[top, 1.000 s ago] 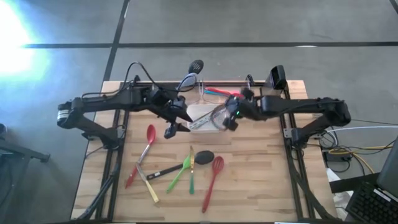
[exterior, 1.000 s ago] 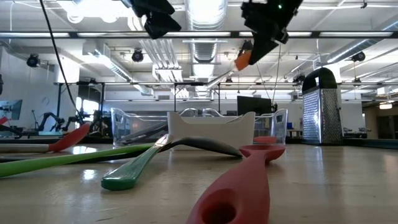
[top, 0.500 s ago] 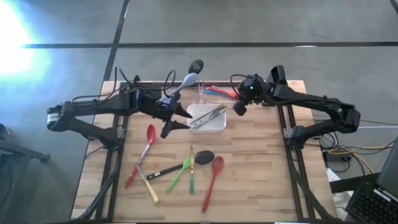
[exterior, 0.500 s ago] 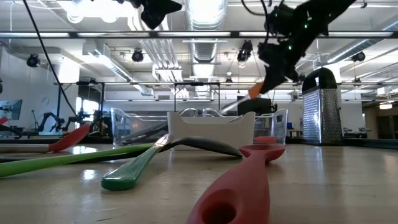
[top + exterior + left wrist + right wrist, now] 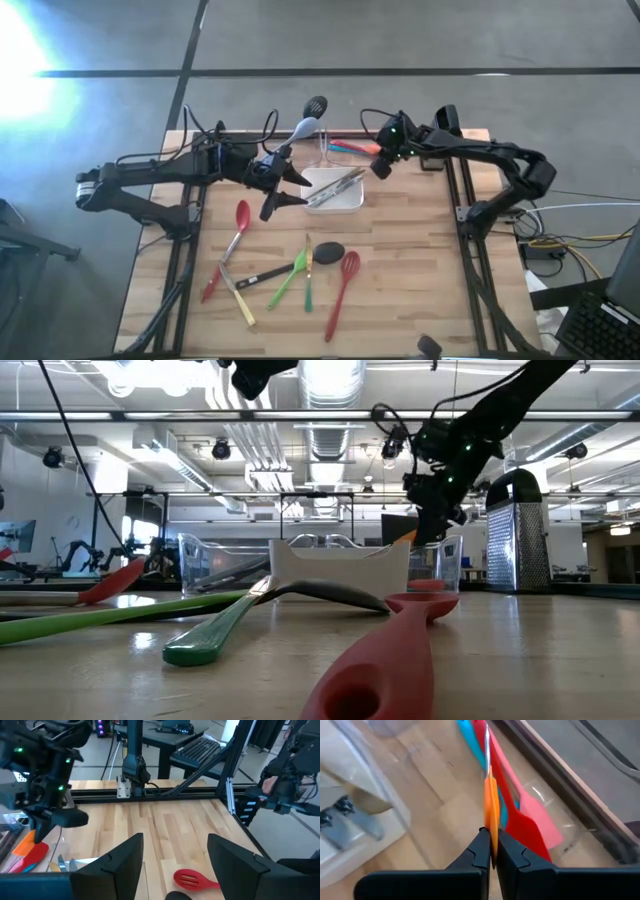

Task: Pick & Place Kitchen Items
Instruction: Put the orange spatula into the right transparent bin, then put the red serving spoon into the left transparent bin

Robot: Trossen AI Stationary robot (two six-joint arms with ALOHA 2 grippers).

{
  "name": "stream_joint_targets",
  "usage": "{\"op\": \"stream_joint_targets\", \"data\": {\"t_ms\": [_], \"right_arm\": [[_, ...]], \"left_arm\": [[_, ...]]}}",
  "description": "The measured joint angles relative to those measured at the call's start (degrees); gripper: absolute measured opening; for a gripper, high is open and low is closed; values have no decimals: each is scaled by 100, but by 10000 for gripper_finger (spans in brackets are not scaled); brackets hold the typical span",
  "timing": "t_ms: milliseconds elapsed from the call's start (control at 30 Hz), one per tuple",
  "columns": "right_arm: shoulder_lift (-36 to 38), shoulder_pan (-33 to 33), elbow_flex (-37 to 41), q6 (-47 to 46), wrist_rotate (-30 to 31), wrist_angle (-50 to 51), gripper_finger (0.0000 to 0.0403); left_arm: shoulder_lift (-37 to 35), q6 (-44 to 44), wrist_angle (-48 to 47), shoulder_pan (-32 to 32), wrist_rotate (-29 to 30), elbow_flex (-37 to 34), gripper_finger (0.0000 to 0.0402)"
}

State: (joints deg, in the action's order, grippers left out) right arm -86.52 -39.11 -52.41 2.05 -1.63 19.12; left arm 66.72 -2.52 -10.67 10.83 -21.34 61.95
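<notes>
Orange spatula (image 5: 491, 795) pinched in right gripper (image 5: 490, 851) above far clear bin (image 5: 345, 150).
Thin, light, probably flexible and slick; best gripped at handle. Left gripper (image 5: 283, 187) spread, empty, beside white dish (image 5: 348, 203).

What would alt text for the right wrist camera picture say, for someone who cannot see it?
The right gripper pinches a thin orange utensil edge-on, above a clear plastic bin that holds red, pink and blue utensils. To one side, a white dish holds metal tongs.
</notes>
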Motion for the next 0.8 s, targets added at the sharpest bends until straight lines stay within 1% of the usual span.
{"op": "stream_joint_targets", "data": {"t_ms": [200,467,567,633,800], "right_arm": [[-589,-173,-409,173,-100,75,8],[-1075,-320,-753,223,-149,703,12],[-1110,-317,-785,223,-107,736,23],[-1088,-315,-814,218,59,704,34],[-878,-317,-826,166,178,715,71]], "left_arm": [[0,-2,-60,0,0,-2,225],[-27,-74,-80,0,2,-2,225],[-31,-145,-77,0,2,-2,225],[-31,-153,-80,0,2,-2,225],[-31,-162,-77,0,4,-2,225]]}}
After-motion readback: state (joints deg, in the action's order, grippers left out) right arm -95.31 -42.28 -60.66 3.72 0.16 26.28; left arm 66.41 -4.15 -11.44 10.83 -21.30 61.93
